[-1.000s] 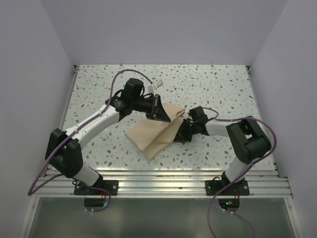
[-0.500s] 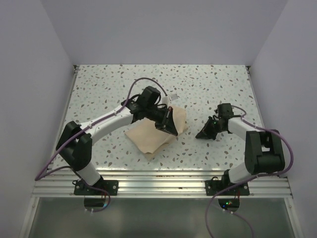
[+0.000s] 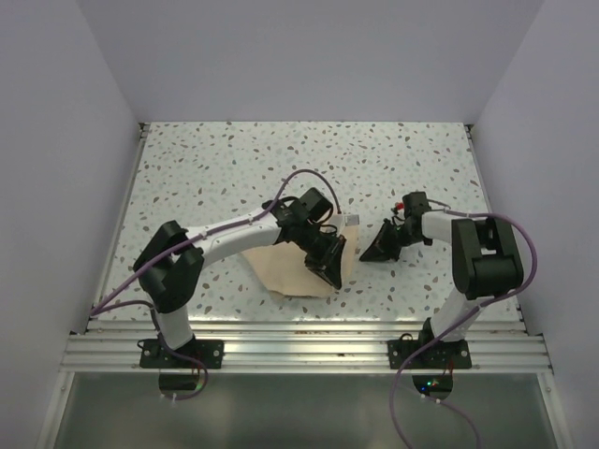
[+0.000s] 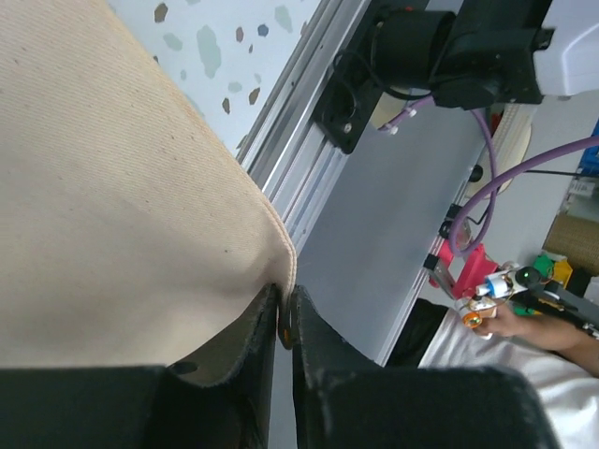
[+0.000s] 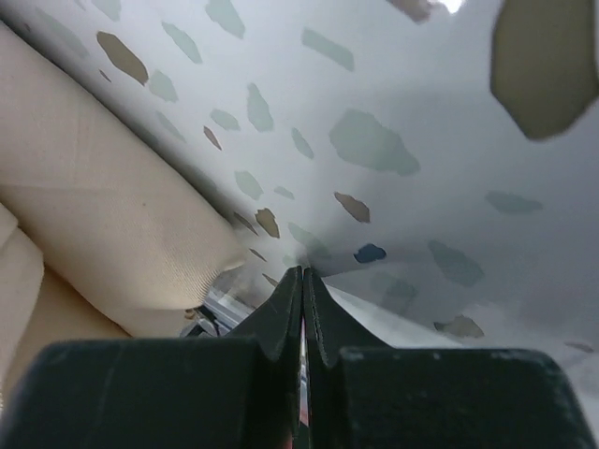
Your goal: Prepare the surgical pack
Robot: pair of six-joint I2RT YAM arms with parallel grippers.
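Note:
The surgical pack is a tan-beige cloth bundle lying on the speckled table near the front middle. The steel tray is hidden inside it. My left gripper reaches over the pack and is shut on the cloth's hemmed edge at its right side. In the left wrist view the jaws pinch the hem of the cloth. My right gripper rests low on the table just right of the pack, shut and empty. In the right wrist view its jaws are pressed together, with the rolled cloth to the left, apart from them.
Aluminium rails run along the table's near edge, and white walls close in the left, right and back. In the left wrist view, the rail, an arm base and a person's hand show beyond the table edge.
My left gripper has carried the cloth edge toward the near right, folding it over the bundle. My right gripper left the cloth, swung right, then came back a little toward the pack.

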